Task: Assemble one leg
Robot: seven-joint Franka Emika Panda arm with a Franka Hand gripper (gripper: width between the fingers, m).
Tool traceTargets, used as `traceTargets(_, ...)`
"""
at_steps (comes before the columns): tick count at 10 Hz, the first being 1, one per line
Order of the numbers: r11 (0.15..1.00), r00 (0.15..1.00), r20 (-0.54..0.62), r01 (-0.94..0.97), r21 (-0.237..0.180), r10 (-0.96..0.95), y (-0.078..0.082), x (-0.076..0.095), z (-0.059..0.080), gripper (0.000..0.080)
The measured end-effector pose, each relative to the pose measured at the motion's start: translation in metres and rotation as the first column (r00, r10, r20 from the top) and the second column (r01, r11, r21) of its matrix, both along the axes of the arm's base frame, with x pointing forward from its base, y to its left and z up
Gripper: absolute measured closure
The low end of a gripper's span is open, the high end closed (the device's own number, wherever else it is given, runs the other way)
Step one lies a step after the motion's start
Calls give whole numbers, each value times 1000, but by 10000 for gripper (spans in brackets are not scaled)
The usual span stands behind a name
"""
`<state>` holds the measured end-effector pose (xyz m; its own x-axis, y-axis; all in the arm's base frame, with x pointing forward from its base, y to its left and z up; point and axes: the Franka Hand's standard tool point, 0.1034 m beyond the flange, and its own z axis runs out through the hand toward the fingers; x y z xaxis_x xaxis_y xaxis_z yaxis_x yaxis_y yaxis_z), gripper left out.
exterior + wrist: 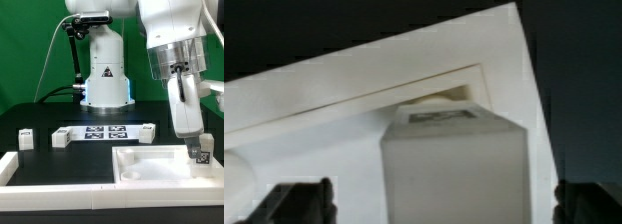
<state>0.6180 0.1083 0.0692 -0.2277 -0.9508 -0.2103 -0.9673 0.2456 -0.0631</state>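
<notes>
The leg (203,157), a stubby white post with a black-and-white tag, stands upright at the corner of the large flat white piece with recesses (150,165) on the exterior view's right. My gripper (198,148) reaches straight down over it. In the wrist view the leg (455,170) runs between my two dark fingertips (299,202), with a gap on each side. Its far end sits in the corner recess of the white piece (349,100). The gripper (445,203) is open around the leg and not touching it.
The marker board (100,132) lies at mid-table. Three more small white tagged posts lie near it: one at the exterior view's far left (27,138), one beside the board's left end (62,138), one by its right end (147,131). The robot base (105,75) stands behind.
</notes>
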Motion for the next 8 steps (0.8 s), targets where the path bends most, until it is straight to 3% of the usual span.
traceTargets(4,948,948,-1,-319,-19,319,7,-2,1,150)
traceTargets(8,719,720,26,-690,-87,694,10,1,5,150)
